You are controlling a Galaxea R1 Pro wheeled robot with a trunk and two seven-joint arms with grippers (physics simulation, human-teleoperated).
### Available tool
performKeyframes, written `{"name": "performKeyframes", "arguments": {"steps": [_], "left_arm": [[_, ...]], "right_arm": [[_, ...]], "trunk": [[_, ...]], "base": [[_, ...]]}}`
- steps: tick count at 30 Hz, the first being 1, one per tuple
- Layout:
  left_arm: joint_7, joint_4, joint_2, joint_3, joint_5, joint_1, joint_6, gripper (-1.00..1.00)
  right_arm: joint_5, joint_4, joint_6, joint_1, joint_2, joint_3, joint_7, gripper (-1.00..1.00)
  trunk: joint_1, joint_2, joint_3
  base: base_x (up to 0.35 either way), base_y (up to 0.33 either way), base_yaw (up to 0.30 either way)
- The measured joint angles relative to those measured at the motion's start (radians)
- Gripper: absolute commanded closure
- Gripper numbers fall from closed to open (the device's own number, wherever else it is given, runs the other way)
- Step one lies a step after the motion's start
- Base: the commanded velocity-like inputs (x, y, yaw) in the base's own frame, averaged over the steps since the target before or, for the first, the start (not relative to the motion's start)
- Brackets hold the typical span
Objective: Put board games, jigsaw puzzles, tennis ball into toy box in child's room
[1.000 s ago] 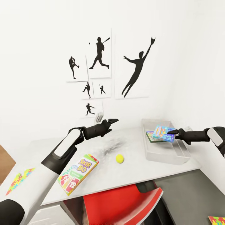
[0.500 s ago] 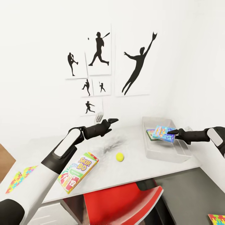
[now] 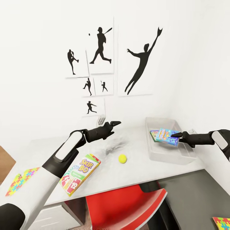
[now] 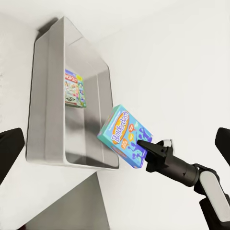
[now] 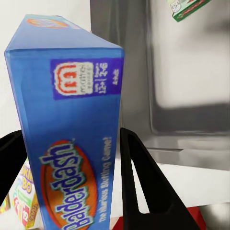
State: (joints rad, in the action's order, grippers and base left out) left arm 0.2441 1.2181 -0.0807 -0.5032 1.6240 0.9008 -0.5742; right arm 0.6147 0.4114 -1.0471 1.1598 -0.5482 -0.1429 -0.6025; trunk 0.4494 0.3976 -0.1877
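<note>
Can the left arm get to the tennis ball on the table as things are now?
Probably yes. The left gripper hangs empty above the table, and the tennis ball lies in the open just below and in front of it, with nothing between. The SKIP-BO box lies off to the side.

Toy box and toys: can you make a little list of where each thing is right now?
toy box: on table, far right
green-edged game: lying inside toy box
blue game: held over toy box by right gripper
SKIP-BO game: on table
tennis ball: on table
jigsaw puzzle: table's left end
left gripper: empty, above table
</note>
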Motion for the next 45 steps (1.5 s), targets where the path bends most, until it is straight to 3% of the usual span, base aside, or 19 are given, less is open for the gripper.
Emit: {"name": "performKeyframes", "arguments": {"steps": [45], "left_arm": [[0.000,0.000,0.006,-0.001,-0.001,0.007,0.000,-1.00]], "right_arm": [[0.002,0.001,0.000,0.000,0.000,0.002,0.000,1.00]], "trunk": [[0.000,0.000,-0.074]], "base": [[0.000,0.000,0.000]]}}
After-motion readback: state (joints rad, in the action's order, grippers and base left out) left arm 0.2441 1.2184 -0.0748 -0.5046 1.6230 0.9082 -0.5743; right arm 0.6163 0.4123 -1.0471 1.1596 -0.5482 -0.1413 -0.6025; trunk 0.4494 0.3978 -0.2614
